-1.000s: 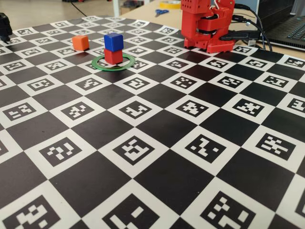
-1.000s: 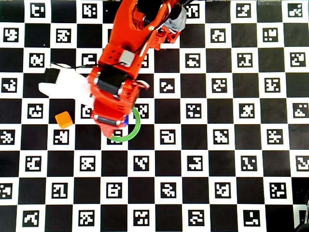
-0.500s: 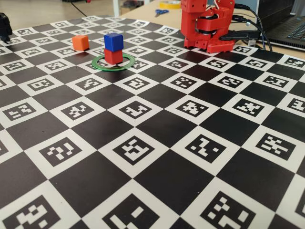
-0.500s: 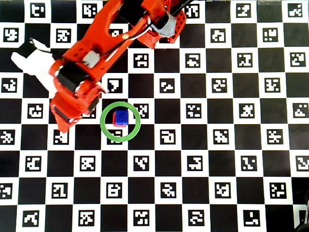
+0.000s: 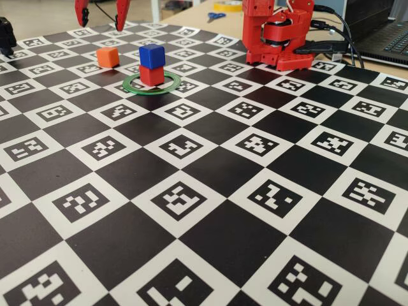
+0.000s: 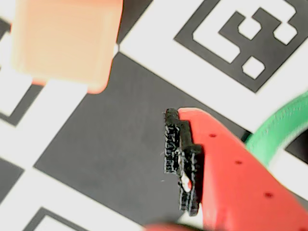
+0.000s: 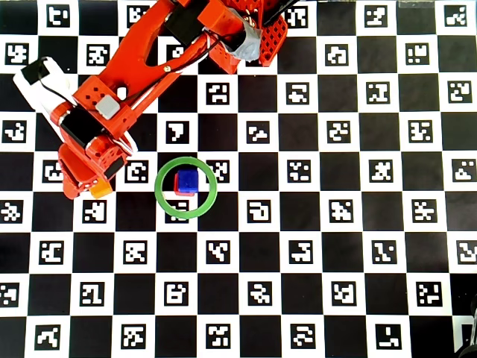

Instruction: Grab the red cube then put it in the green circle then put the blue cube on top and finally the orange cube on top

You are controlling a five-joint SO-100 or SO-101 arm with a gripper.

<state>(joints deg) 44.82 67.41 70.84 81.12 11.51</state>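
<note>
The blue cube [image 5: 152,55] sits on top of the red cube [image 5: 152,75] inside the green circle [image 5: 143,92]. The orange cube [image 5: 108,57] stands on the mat just left of the ring. My gripper [image 5: 102,13] is open and empty, hanging above the orange cube with one finger on each side. In the wrist view the orange cube [image 6: 65,41] is at the top left, one padded finger [image 6: 175,144] is at the right, and part of the green circle [image 6: 281,127] shows. In the overhead view my gripper [image 7: 91,179] covers most of the orange cube [image 7: 100,188], left of the green circle [image 7: 185,215] and blue cube [image 7: 186,180].
The arm's red base [image 5: 277,32] stands at the back right of the checkered marker mat [image 5: 210,191]. A laptop [image 5: 382,32] with cables lies behind it. Scissors [image 5: 215,16] lie at the back. A black object [image 5: 6,35] is at the far left.
</note>
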